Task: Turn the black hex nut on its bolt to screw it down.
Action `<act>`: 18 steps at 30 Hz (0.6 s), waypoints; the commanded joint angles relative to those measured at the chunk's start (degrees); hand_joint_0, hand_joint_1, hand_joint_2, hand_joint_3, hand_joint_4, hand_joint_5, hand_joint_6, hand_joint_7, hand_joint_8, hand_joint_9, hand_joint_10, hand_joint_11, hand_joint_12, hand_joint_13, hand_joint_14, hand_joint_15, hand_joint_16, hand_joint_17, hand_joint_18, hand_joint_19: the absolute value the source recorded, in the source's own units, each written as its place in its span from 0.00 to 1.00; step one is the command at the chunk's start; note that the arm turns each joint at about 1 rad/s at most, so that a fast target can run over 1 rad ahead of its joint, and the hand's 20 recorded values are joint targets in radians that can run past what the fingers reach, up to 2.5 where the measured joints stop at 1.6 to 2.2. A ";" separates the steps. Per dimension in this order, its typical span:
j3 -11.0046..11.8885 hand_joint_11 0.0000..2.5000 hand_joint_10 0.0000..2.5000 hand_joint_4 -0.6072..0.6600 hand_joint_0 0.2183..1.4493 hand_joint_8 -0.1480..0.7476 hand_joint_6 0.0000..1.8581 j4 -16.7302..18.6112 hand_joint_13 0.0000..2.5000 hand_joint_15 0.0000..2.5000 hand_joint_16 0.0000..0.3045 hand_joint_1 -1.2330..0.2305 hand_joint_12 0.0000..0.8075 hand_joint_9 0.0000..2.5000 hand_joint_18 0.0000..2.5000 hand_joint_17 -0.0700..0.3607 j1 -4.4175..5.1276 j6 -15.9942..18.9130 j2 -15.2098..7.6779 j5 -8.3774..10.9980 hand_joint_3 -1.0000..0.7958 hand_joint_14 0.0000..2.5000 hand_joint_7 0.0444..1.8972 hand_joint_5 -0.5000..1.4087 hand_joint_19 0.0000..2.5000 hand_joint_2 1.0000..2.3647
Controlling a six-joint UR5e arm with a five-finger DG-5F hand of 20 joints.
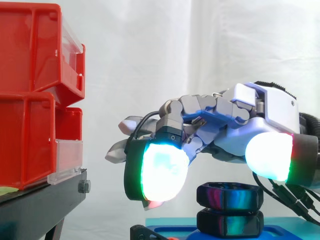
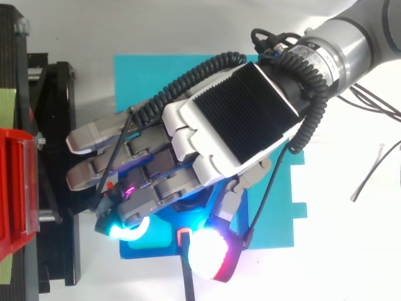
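The black hex nut (image 1: 230, 196) sits on its bolt above a second black hex piece (image 1: 230, 223), both standing on a cyan base (image 1: 170, 221). My hand (image 1: 225, 120) hovers palm down just over the nut. Two fingers reach straight out toward the red bins. Two others bend down, their glowing pads (image 1: 162, 170) hanging on the camera side of the nut, one to its left and one to its upper right. No pad visibly presses on the nut. In the top view the hand (image 2: 232, 119) covers the nut, with the cyan base (image 2: 188, 75) showing around it.
Stacked red bins (image 1: 30, 50) rest on a black stand (image 1: 40, 205) to the left, close to the outstretched fingertips. The stand (image 2: 53, 125) borders the base's left edge. A black bracket (image 1: 145, 232) lies at the base's front. Thin cables (image 2: 376, 163) lie on the white table at right.
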 commanded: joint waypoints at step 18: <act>0.89 0.12 0.00 0.62 0.24 0.45 0.43 -0.96 0.17 0.03 0.10 0.59 0.36 0.34 0.03 0.33 -0.51 0.06 -0.27 -1.73 0.28 0.00 0.48 0.21 0.03 0.00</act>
